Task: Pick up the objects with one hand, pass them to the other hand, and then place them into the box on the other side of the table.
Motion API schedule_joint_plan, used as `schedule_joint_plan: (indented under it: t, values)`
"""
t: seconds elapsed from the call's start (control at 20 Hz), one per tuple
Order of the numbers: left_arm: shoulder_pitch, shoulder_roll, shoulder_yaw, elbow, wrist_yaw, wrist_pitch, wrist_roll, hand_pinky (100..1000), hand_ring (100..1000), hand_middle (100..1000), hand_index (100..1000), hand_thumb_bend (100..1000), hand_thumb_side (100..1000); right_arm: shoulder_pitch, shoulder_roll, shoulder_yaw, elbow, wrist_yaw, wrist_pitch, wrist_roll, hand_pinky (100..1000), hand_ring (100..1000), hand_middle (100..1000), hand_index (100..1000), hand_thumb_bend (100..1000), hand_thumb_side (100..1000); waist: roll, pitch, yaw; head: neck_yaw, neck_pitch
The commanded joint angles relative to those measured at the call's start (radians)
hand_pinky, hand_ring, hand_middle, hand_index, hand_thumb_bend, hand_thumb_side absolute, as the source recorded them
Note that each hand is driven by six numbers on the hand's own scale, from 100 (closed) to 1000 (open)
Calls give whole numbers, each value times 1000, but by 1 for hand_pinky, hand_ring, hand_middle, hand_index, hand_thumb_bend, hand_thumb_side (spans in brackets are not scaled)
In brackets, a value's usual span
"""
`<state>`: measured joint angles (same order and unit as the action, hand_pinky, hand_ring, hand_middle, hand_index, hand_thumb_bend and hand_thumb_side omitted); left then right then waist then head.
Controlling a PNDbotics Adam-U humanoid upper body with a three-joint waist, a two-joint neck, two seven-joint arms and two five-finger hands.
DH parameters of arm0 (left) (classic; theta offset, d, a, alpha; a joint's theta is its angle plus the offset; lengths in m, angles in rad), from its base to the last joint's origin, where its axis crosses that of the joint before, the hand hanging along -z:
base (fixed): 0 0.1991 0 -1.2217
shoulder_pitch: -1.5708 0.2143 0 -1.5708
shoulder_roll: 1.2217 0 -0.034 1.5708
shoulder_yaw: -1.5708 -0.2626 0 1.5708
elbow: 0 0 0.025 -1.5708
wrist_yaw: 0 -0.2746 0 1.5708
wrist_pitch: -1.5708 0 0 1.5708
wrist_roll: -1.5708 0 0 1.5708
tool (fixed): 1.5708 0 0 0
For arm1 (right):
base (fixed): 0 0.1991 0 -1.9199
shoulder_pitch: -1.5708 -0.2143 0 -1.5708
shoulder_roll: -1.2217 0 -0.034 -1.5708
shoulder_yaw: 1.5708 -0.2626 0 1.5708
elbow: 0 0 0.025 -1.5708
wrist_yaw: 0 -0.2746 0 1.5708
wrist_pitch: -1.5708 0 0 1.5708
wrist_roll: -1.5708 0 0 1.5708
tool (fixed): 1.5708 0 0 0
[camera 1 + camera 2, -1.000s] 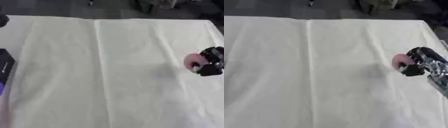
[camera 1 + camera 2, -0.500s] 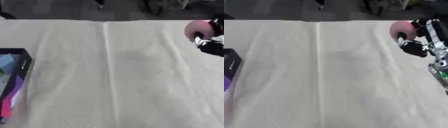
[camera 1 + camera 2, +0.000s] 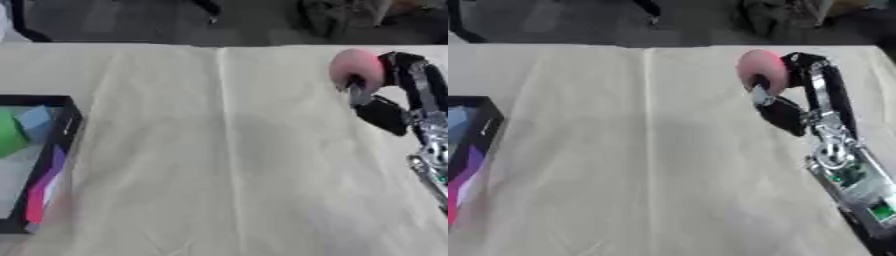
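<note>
My right hand (image 3: 785, 102) is raised over the right side of the table, its fingers and thumb curled round a round pink object (image 3: 758, 69). The arm runs down to the lower right corner of the right eye view. A black box (image 3: 68, 125) stands at the table's left edge and holds a green piece and a blue one (image 3: 37, 122); its outer side is partly purple-pink. My left hand shows in neither view.
A cream cloth (image 3: 219, 165) with a lengthwise crease covers the table. Beyond the far edge lies a dark floor with chair legs (image 3: 210, 9) and a dark bundle (image 3: 346, 15).
The camera has swung left, bringing the black box into view. My right hand has lifted the pink object off the cloth and carried it up and leftward.
</note>
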<state>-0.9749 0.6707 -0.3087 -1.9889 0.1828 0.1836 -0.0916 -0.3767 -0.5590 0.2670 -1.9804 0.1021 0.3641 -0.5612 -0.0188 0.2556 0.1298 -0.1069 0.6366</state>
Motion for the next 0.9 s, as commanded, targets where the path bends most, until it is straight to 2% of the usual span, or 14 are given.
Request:
schedule_joint_plan:
  t: [0.05,0.3,0.35,0.5,0.65,0.8,0.9]
  values:
    - [-75,27,-57,-10,-61,59,-161,871,1000,636,836,100,539,-31,46,68,-20,32,-25,-75,647,548,496,526,100,100,3,-30,3,11,5]
    - [-183,5,-160,-10,-161,137,-427,858,1000,674,868,100,530,-53,87,138,-20,99,-51,-122,648,546,497,526,100,100,3,-38,12,18,9]
    - [-205,-2,-183,-11,-178,145,-474,852,1000,711,908,148,517,-57,92,145,-20,108,-56,-127,645,542,494,524,100,100,3,-40,13,18,10]
    - [-274,-32,-251,-11,-231,168,-594,842,1000,740,933,203,464,-68,106,172,-20,132,-78,-138,647,543,493,523,100,100,4,-43,21,17,14]
    - [-319,-66,-300,-11,-285,200,-633,835,1000,734,890,262,393,-76,110,204,-20,180,-104,-129,655,548,494,525,100,100,5,-46,27,27,27]
    - [-343,-88,-348,-11,-352,236,-613,838,1000,751,880,330,310,-80,107,230,-20,234,-123,-105,664,553,495,527,100,100,6,-47,28,35,36]
    - [-351,-101,-381,-11,-402,255,-610,838,1000,755,882,344,300,-82,105,244,-20,258,-128,-85,664,553,495,527,100,100,7,-46,29,37,38]
